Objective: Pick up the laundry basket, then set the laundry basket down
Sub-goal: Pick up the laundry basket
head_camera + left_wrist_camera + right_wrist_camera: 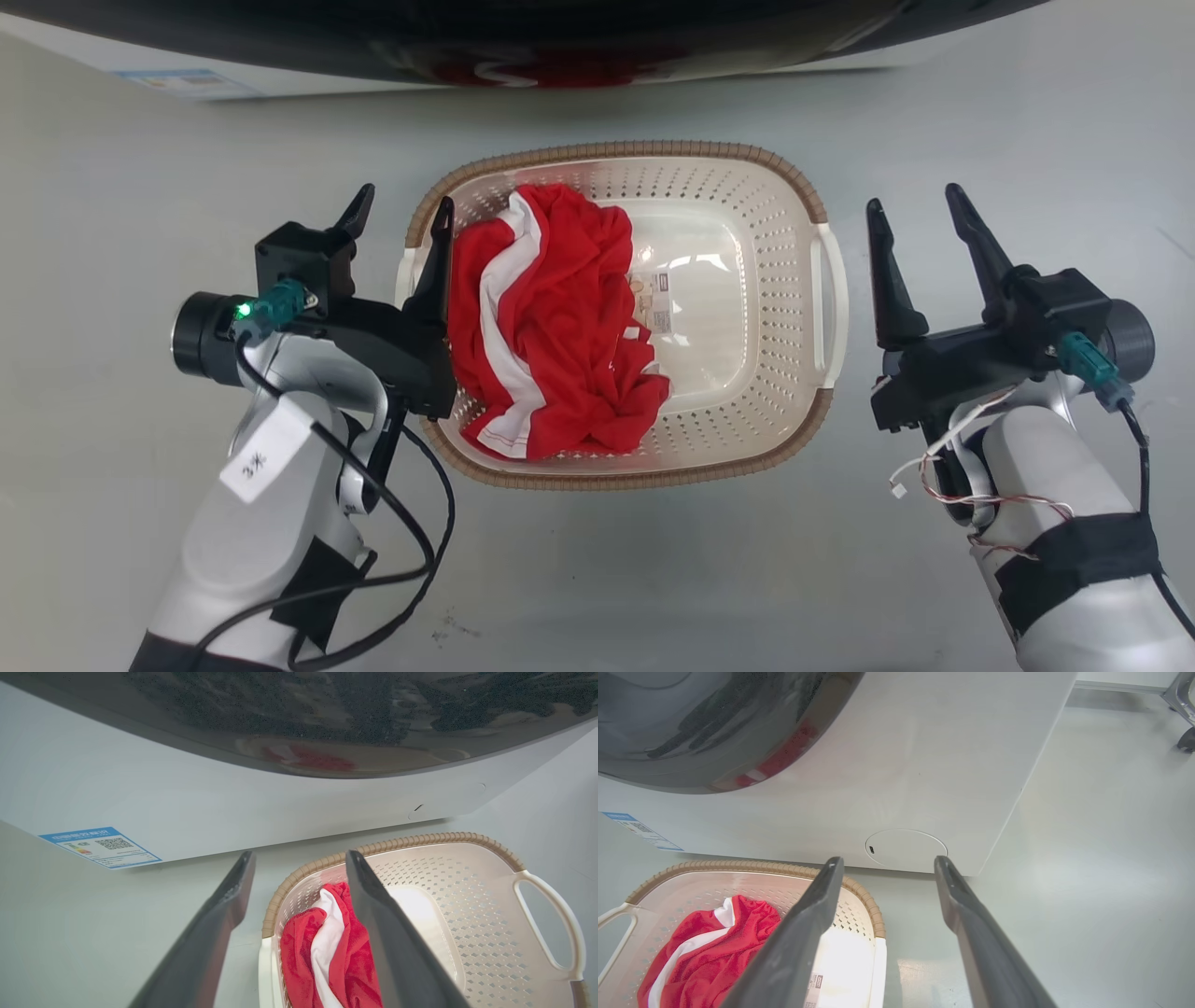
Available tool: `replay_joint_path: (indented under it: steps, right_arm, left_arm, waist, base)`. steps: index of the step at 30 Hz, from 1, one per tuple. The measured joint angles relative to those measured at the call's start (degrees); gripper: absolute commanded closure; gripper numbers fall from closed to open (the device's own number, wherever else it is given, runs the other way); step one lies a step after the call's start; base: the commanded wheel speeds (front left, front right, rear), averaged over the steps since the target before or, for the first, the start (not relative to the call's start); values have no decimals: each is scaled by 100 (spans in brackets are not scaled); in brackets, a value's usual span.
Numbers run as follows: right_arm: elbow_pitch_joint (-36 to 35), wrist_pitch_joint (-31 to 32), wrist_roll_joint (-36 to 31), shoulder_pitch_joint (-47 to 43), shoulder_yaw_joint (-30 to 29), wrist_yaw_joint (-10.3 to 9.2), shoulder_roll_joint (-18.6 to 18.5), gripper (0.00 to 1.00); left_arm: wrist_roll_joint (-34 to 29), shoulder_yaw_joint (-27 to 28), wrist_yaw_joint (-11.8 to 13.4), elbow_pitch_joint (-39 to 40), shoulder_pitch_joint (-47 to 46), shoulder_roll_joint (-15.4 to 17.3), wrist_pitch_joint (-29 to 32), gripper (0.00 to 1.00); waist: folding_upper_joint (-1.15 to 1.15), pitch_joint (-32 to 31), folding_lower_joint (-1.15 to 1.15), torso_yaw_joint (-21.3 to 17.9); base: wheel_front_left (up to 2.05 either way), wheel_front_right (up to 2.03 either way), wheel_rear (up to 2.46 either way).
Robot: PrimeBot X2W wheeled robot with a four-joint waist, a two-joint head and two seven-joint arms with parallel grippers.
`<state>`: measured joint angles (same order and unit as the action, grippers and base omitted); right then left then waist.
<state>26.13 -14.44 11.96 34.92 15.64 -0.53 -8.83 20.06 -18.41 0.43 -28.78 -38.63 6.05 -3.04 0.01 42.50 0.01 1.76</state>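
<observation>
- Head view: we are seeing the laundry basket [644, 149] sitting on the floor [597, 579] just in front of the washing machine [560, 47], with a red and white garment [560, 327] heaped in its left half.
- The left pincer [403, 199] is standing wide open and straddling the basket's left side. One finger is inside, right beside the garment, and one is outside. We are judging that it is not yet clamped on anything.
- The right pincer [913, 198] is also gaping wide and holding nothing, hovering near the right handle [837, 299] but apart from it.
- We are worrying that the left inner finger is going to pinch cloth together with the wall, making a soft grip that is likely slipping once the load comes on.
- If only one side is gripping at the lift, we are expecting the basket to be tipping and the garment sliding toward the low side or spilling.
- Closing from where it hangs now, the right pincer is risking shutting on air, or nudging the basket sideways instead of catching the handle.
- With the machine so near, any forward swing while lifting is risking a knock against its front.
</observation>
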Motion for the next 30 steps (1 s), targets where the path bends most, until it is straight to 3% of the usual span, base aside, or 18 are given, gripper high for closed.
replay_joint_path:
  steps: [12,30]
  right_arm:
    - [972,23,-108,526,320,155,220,0]
    - [2019,22,-134,1041,613,275,410,0]
  left_arm:
    - [154,86,-349,-1048,-356,49,163,0]
    - [386,81,-603,-2189,-788,-22,194,0]
  waist:
    - [-1,452,-1,20]
    - [-1,955,-1,-61]
  base:
    - [0,0,0]
    - [0,0,0]
